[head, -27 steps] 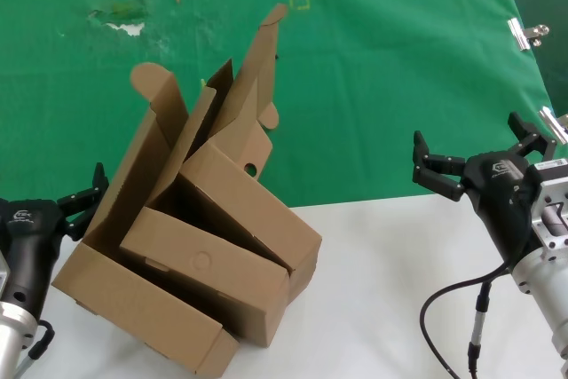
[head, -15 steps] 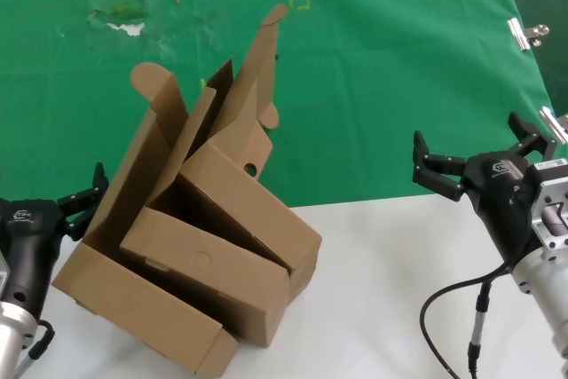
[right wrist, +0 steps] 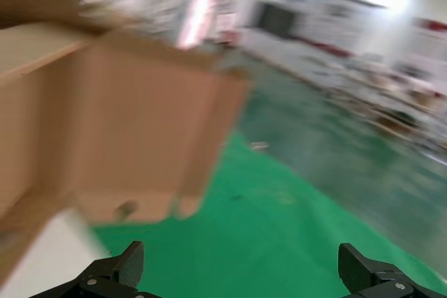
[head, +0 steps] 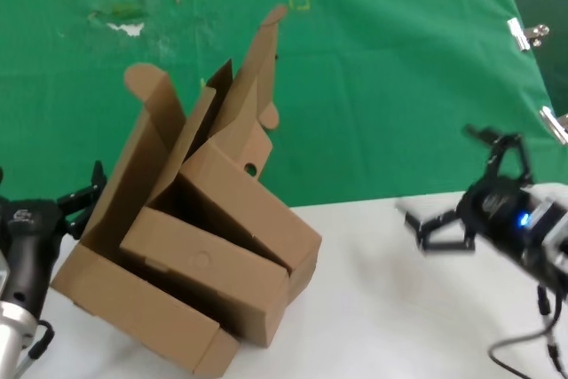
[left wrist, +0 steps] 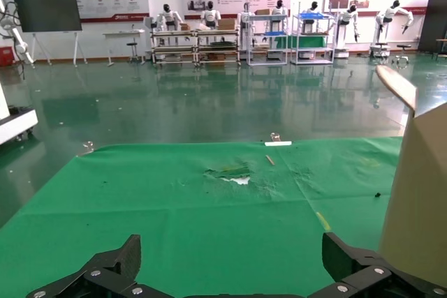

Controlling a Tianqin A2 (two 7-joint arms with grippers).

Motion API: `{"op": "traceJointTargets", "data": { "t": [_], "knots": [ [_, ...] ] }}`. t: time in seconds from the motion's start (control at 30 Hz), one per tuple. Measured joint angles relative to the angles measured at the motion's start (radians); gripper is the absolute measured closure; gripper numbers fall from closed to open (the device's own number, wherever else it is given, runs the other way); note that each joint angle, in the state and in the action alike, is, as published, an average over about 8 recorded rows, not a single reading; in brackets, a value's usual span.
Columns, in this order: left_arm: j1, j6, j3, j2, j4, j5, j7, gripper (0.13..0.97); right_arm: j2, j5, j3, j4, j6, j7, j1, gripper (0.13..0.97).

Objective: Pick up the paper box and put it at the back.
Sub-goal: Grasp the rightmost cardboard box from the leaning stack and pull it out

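A tilted pile of nested brown cardboard boxes (head: 195, 264) stands at the left where the white tabletop meets the green cloth (head: 399, 68). The uppermost paper box (head: 244, 197) has its lid raised and a rounded flap with a round hole (head: 251, 169). My left gripper (head: 87, 194) is open and empty, right beside the pile's left side; its wrist view shows the cloth between the fingers (left wrist: 230, 270) and a box wall (left wrist: 419, 186) at one edge. My right gripper (head: 457, 185) is open and empty over the cloth's near edge, well right of the pile, turned toward the boxes (right wrist: 140, 116).
The white tabletop (head: 382, 308) fills the near side. Metal clips (head: 525, 33) hold the cloth's right edge. The cloth has whitish scuffs (head: 124, 24) and small tape marks (head: 300, 1) at the back. A black cable (head: 519, 348) hangs under the right arm.
My right gripper has swung and rolled, turning toward the pile. The pile has shifted very slightly. The left gripper has stayed in place.
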Motion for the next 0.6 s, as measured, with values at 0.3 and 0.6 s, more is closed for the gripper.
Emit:
{"op": "traceJointTargets", "data": {
  "t": [0.3,0.6],
  "knots": [
    [0.000,0.000,0.000,0.000,0.000,0.000,0.000,0.272,0.096,-0.059,-0.146,-0.122,-0.203,-0.180,0.083,0.129],
    [0.000,0.000,0.000,0.000,0.000,0.000,0.000,0.438,0.073,-0.105,-0.274,-0.168,-0.257,-0.222,0.155,0.164]
  ]
}}
